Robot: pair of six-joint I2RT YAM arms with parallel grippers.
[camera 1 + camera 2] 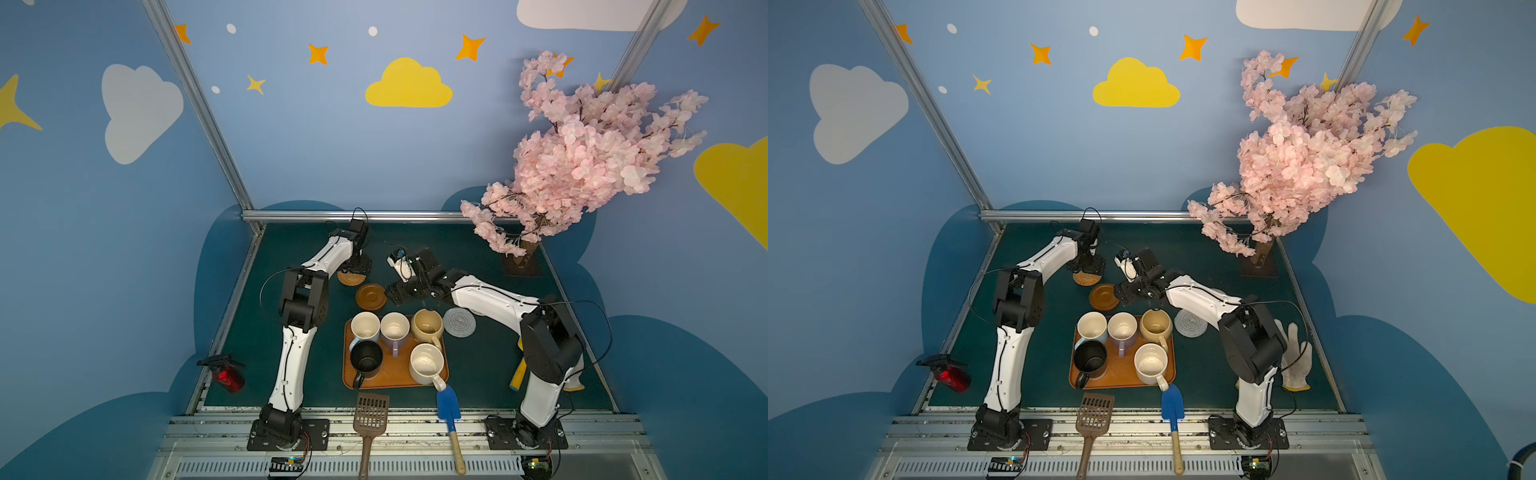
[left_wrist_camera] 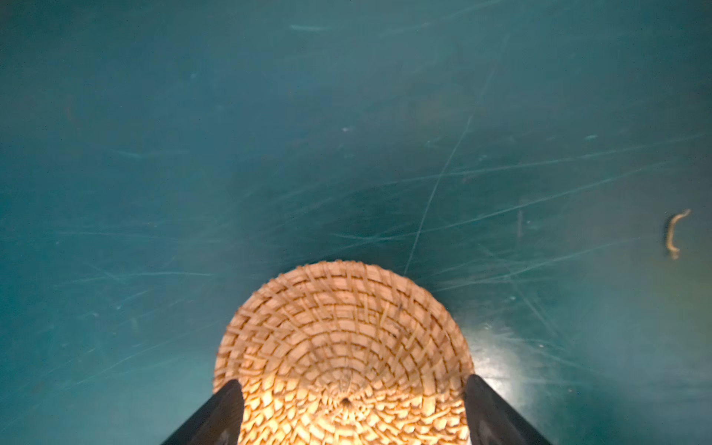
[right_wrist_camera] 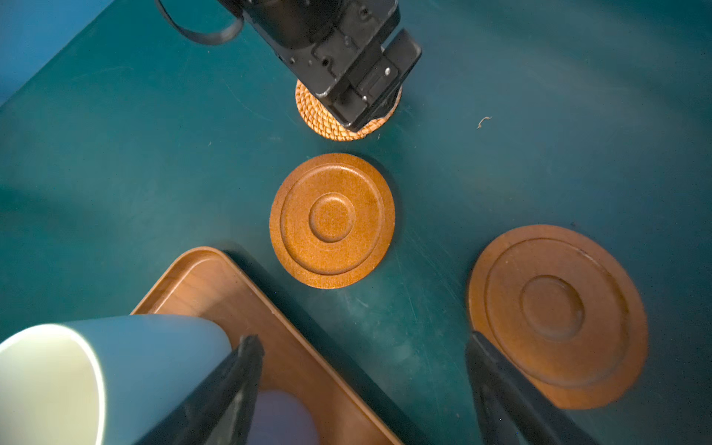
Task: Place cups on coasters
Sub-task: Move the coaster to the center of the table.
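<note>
Jaws are gaping empty: left gripper (image 2: 352,385) hovering over rattan coaster (image 2: 343,327), bare table (image 2: 346,115) beyond; right gripper (image 3: 362,339) hanging between tray (image 3: 215,277) rim and wood coaster (image 3: 558,308), partly hiding both.

My left arm (image 1: 291,361) rises from its base, bends at the elbow and reaches far over the worktop (image 1: 478,374). Its wrist turns down, so the left end effector (image 2: 352,389) points straight at the worktop, with both jaws standing wide apart. My right arm (image 1: 490,299) stretches forward and inward, low and almost level. The right end effector (image 3: 362,341) also has its jaws spread wide, and they hold nothing.
</note>
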